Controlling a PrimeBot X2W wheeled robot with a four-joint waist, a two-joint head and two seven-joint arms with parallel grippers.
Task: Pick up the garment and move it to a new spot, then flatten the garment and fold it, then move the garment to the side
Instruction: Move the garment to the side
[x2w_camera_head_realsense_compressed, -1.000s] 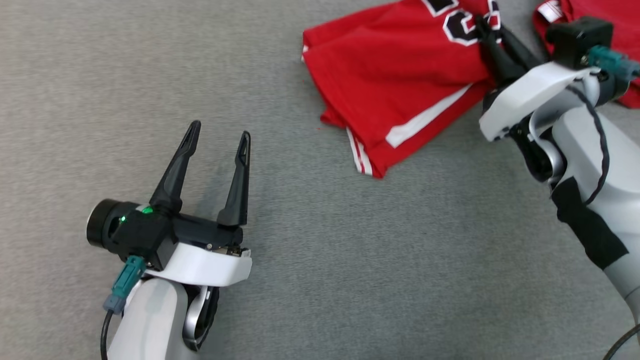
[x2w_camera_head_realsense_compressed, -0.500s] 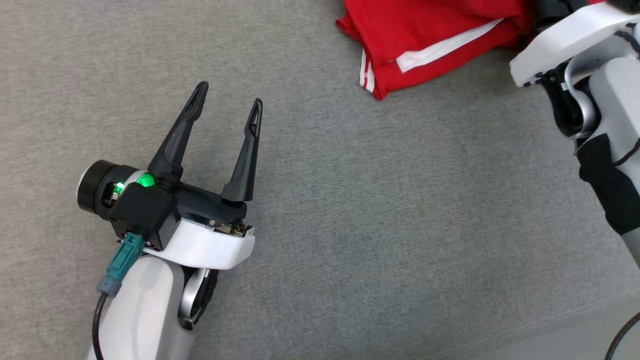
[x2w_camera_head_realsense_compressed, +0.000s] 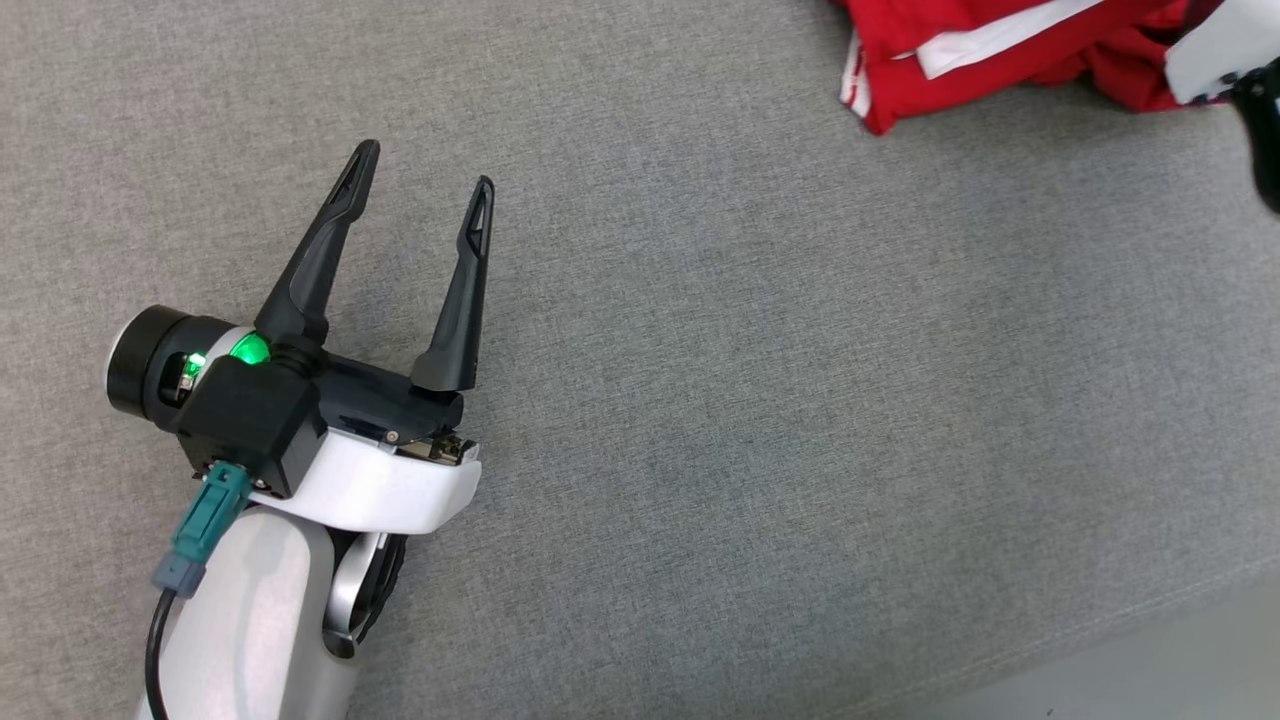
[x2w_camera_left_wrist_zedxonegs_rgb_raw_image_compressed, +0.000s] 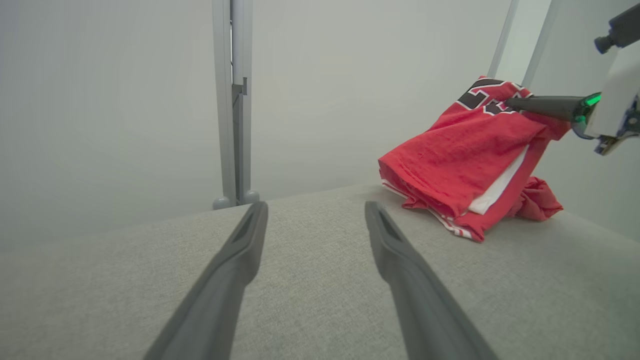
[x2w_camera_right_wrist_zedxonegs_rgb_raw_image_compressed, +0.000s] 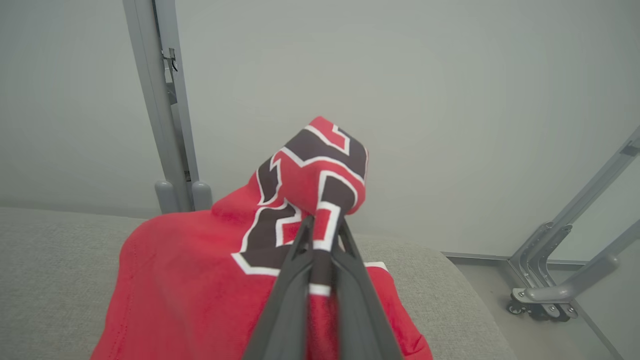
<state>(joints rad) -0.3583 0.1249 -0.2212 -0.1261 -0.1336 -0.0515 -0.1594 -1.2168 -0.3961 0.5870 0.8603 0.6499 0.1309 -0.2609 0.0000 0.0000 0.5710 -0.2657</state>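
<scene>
The garment (x2w_camera_head_realsense_compressed: 960, 50) is a red jersey with white trim and black-and-white numbers, bunched at the far right of the grey surface. My right gripper (x2w_camera_right_wrist_zedxonegs_rgb_raw_image_compressed: 322, 222) is shut on a fold of its numbered part and holds that fold up off the surface, while the rest of the garment (x2w_camera_left_wrist_zedxonegs_rgb_raw_image_compressed: 460, 155) drapes down onto the cushion. From the left wrist view the right gripper (x2w_camera_left_wrist_zedxonegs_rgb_raw_image_compressed: 510, 103) reaches in from the right at the garment's top. My left gripper (x2w_camera_head_realsense_compressed: 424, 168) stands open and holds nothing, low over the bare fabric, well to the left of the garment. Between its fingers (x2w_camera_left_wrist_zedxonegs_rgb_raw_image_compressed: 316, 206) lies only grey fabric.
The grey fabric surface (x2w_camera_head_realsense_compressed: 760, 400) stretches wide between the two arms; its front edge (x2w_camera_head_realsense_compressed: 1150, 610) runs across the lower right. Grey metal posts (x2w_camera_left_wrist_zedxonegs_rgb_raw_image_compressed: 232, 100) stand behind it against a pale wall. A wheeled frame leg (x2w_camera_right_wrist_zedxonegs_rgb_raw_image_compressed: 545, 295) stands on the floor at the right.
The head camera has shifted. Relative to my left gripper, the garment and the right gripper holding it have moved farther away and to the right. Neither gripper's state has changed.
</scene>
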